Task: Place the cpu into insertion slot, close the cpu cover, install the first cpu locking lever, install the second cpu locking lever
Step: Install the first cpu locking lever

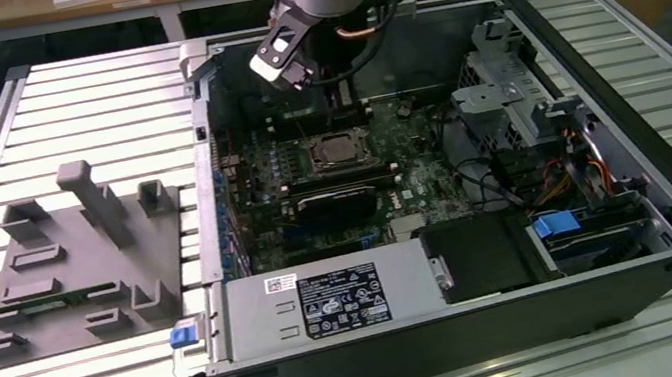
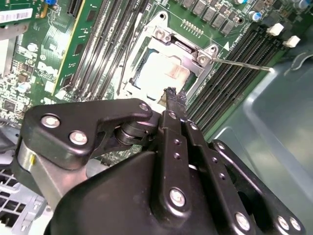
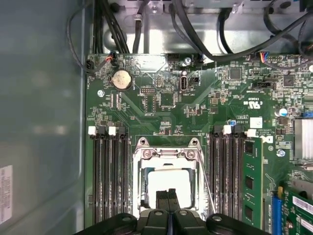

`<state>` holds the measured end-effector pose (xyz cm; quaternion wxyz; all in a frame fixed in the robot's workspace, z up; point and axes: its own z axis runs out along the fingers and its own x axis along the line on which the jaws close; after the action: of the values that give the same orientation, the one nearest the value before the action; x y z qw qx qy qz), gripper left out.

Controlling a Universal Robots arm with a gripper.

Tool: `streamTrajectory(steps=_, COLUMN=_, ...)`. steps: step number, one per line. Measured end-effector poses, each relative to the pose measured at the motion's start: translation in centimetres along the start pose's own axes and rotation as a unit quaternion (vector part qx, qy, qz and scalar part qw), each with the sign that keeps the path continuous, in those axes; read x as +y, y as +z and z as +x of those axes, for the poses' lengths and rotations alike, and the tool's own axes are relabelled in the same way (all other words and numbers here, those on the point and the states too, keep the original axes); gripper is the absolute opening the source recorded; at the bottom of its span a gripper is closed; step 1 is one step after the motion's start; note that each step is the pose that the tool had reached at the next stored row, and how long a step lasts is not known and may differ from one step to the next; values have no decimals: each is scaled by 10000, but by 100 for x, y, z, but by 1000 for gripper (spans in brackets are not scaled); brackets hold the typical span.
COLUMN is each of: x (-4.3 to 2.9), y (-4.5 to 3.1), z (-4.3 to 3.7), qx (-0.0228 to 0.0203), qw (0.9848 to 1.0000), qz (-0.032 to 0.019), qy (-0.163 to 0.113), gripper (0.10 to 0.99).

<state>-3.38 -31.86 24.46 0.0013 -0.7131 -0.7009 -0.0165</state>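
Note:
The cpu, silvery and square, lies in the insertion slot on the green motherboard. The cpu cover, a thin metal frame, lies flat around it. One thin locking lever sticks out free from the socket's corner over the memory slots. A second lever runs along the opposite side. My gripper hovers just over the socket's edge, fingers shut together with nothing between them. In the exterior view the gripper hangs inside the open case, just behind the socket.
Black memory slots flank the socket on both sides. A dark circuit board sits in front of it, a power supply nearer still. Drive cages and cables fill the exterior view's right. A grey fixture tray lies outside the case.

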Motion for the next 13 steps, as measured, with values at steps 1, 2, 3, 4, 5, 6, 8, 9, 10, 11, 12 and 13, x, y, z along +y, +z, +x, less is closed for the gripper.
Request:
streamTrajectory(steps=1, x=0, y=-16, z=0, qx=0, qw=10000, qz=0, qy=0, gripper=106)
streamTrajectory(steps=2, x=1, y=-31, z=1, qx=0, qw=10000, qz=0, qy=0, gripper=106)
streamTrajectory(steps=3, x=1, y=-47, z=1, qx=0, qw=10000, qz=0, qy=-1, gripper=106)
streamTrajectory(steps=4, x=3, y=-68, z=2, qx=-1, qw=10000, qz=0, qy=-1, gripper=106)
streamTrajectory(steps=5, x=4, y=-85, z=2, qx=-2, qw=10000, qz=0, qy=0, gripper=106)
streamTrajectory(steps=6, x=4, y=-97, z=2, qx=-2, qw=10000, qz=0, qy=0, gripper=106)
streamTrajectory(steps=8, x=5, y=-141, z=4, qx=-3, qw=10000, qz=0, qy=0, gripper=106)
streamTrajectory(steps=9, x=6, y=-164, z=4, qx=-4, qw=10000, qz=0, qy=0, gripper=106)
streamTrajectory(steps=10, x=7, y=-185, z=5, qx=-5, qw=10000, qz=0, qy=0, gripper=106)
streamTrajectory(steps=11, x=8, y=-200, z=5, qx=-6, qw=10000, qz=0, qy=0, gripper=106)
streamTrajectory(steps=12, x=9, y=-216, z=5, qx=-9, qw=10000, qz=0, qy=-1, gripper=106)
streamTrajectory(steps=13, x=10, y=-232, z=6, qx=-11, qw=10000, qz=0, qy=-1, gripper=106)
